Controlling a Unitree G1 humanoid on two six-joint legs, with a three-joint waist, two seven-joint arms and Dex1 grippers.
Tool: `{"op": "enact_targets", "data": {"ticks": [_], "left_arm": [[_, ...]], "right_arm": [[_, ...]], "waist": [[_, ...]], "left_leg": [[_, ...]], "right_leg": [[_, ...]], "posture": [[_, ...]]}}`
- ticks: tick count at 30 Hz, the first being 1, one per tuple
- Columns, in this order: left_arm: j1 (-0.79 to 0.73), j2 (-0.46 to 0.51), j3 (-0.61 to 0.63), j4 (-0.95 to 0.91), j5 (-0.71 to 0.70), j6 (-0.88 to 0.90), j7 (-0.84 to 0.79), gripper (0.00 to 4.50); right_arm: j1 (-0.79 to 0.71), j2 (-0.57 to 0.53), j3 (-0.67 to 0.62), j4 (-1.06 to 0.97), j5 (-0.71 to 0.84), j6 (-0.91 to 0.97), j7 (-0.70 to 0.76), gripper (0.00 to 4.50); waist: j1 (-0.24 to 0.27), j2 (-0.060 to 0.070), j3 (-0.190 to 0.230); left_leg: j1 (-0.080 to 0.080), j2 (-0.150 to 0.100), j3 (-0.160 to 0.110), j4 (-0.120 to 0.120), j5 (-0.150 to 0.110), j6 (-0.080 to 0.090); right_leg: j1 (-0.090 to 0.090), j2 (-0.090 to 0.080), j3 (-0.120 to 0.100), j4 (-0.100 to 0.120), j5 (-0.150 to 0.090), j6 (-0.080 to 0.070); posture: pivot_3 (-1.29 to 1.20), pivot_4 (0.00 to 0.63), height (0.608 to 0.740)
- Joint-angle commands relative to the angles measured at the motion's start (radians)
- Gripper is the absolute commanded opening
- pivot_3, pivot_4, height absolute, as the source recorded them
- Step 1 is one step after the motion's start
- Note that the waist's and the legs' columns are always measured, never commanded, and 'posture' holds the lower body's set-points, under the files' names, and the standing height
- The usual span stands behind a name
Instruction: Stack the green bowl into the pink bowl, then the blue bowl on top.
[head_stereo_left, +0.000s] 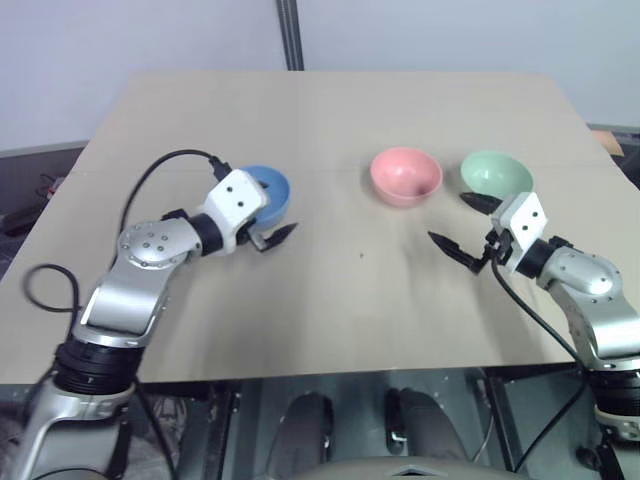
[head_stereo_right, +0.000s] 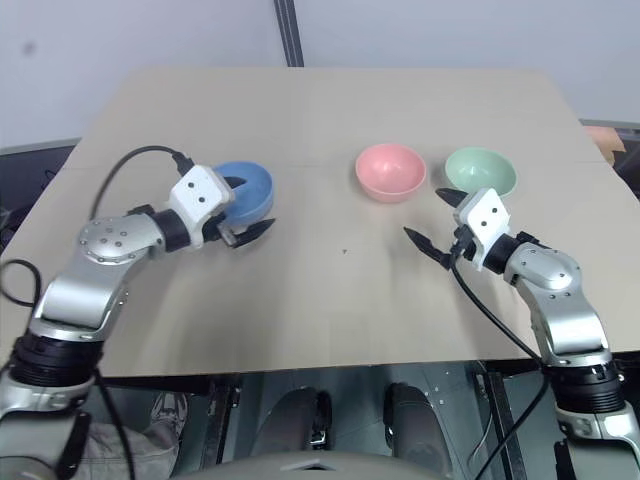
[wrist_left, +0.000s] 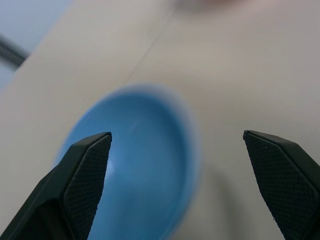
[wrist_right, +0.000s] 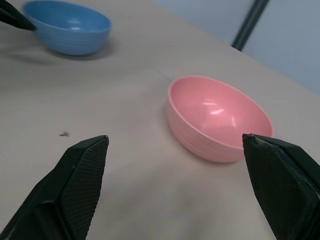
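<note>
While three bowls sit apart in a row on the tan worktop (head_stereo_left: 330, 290), the left pincer (head_stereo_left: 262, 222) hangs released over the blue bowl (head_stereo_left: 272, 192). Right of it sits the pink bowl (head_stereo_left: 405, 176), then the green bowl (head_stereo_left: 497, 173), with the right pincer (head_stereo_left: 466, 228) spread empty beside it.

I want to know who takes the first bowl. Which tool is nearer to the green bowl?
The right tool. It is open beside the green bowl, just in front of it and not touching. The left tool is far across the table, open at the blue bowl.
</note>
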Motion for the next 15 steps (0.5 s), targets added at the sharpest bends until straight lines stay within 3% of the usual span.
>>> {"op": "enact_targets", "data": {"ticks": [1,5,9,13,15], "left_arm": [[0.049,-0.023,0.137,-0.058,-0.129,-0.023,-0.040,4.50],[0.087,-0.031,0.200,-0.054,-0.271,-0.034,-0.164,4.50],[0.135,-0.030,0.232,-0.050,-0.298,-0.090,-0.228,4.50],[0.191,-0.024,0.291,-0.081,-0.394,-0.061,-0.272,4.50],[0.212,-0.023,0.307,-0.099,-0.407,-0.054,-0.261,4.50]], "right_arm": [[-0.087,0.012,0.022,0.046,-0.070,-0.011,-0.049,4.48],[-0.224,0.048,0.117,0.186,-0.162,-0.053,-0.044,4.48],[-0.360,0.101,0.221,0.357,-0.244,-0.108,-0.012,4.48],[-0.509,0.122,0.341,0.645,-0.388,-0.286,-0.003,4.48],[-0.561,0.117,0.366,0.754,-0.434,-0.369,-0.017,3.93]], "waist": [[-0.011,0.000,0.000],[-0.022,0.000,0.000],[-0.027,0.000,0.000],[-0.023,0.001,0.000],[-0.022,0.001,0.000]], "left_leg": [[0.001,0.000,0.000,0.000,0.000,0.000],[0.002,0.000,-0.001,0.000,0.000,0.001],[0.003,0.001,-0.001,0.000,0.000,0.000],[0.001,0.000,-0.001,0.000,0.000,0.000],[0.001,0.000,-0.001,0.000,0.000,0.000]], "right_leg": [[0.000,0.000,0.000,0.000,0.000,0.000],[0.000,0.001,0.000,0.003,0.000,0.000],[0.000,0.001,0.000,0.004,0.000,0.000],[0.000,0.000,-0.001,0.003,0.000,-0.001],[0.000,0.000,0.000,0.002,0.000,-0.001]], "posture": [[0.00,0.150,0.740],[0.00,0.150,0.740],[0.00,0.150,0.740],[0.00,0.150,0.740],[0.00,0.150,0.740]]}}
